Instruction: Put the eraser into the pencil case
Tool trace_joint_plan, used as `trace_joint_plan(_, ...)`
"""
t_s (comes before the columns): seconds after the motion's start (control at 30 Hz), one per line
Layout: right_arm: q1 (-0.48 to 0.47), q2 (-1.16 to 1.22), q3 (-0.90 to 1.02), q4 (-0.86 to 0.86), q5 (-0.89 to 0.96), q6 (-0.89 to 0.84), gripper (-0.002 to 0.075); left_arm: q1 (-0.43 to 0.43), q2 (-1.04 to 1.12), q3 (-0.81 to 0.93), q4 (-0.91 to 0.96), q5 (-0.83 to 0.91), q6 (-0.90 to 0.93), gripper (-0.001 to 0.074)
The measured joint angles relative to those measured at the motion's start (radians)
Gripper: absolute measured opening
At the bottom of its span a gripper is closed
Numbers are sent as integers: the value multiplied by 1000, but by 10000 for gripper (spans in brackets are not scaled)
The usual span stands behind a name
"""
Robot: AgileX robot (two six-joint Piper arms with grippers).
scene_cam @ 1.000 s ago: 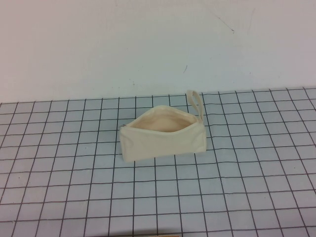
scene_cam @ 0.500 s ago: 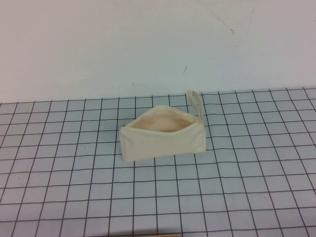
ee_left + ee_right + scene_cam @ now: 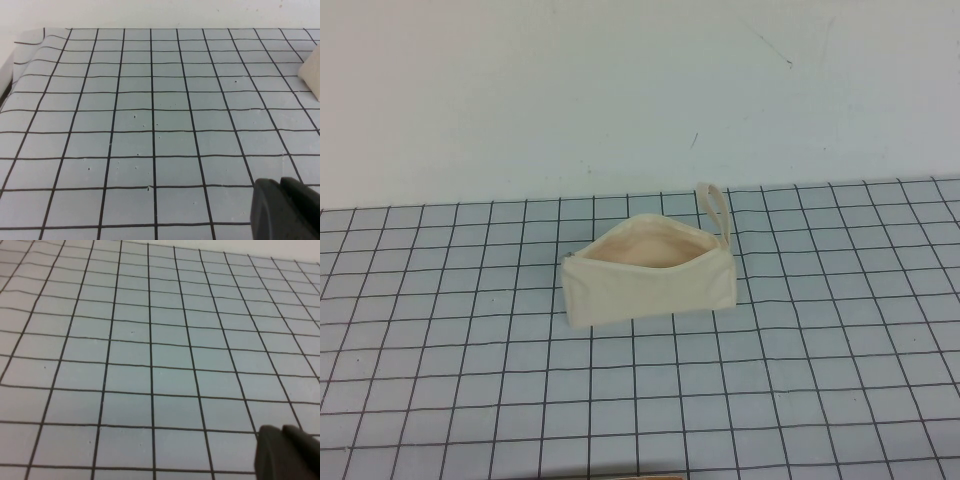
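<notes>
The pencil case point(image 3: 650, 275) is a cream fabric pouch lying on the grid mat near the middle, its zip open and peach lining showing, with the wrist loop point(image 3: 716, 205) at its far right end. One corner of it shows in the left wrist view point(image 3: 312, 75). The eraser is not visible in any view. My left gripper point(image 3: 280, 181) hovers shut and empty over bare mat, well away from the pouch. My right gripper point(image 3: 281, 429) is also shut and empty over bare mat. Neither gripper shows in the high view.
The grey mat with black grid lines point(image 3: 800, 380) covers the table up to a plain white wall point(image 3: 620, 90). The mat's edge curls up at a corner in the left wrist view point(image 3: 27, 40).
</notes>
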State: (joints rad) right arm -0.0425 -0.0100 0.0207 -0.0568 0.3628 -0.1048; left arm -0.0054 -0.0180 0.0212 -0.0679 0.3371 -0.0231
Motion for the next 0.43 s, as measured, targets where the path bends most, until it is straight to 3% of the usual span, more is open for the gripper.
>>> trace_joint_plan(0.43, 0, -1, 0, -6, 2, 21, -1, 0, 0, 0, 0, 0, 0, -1)
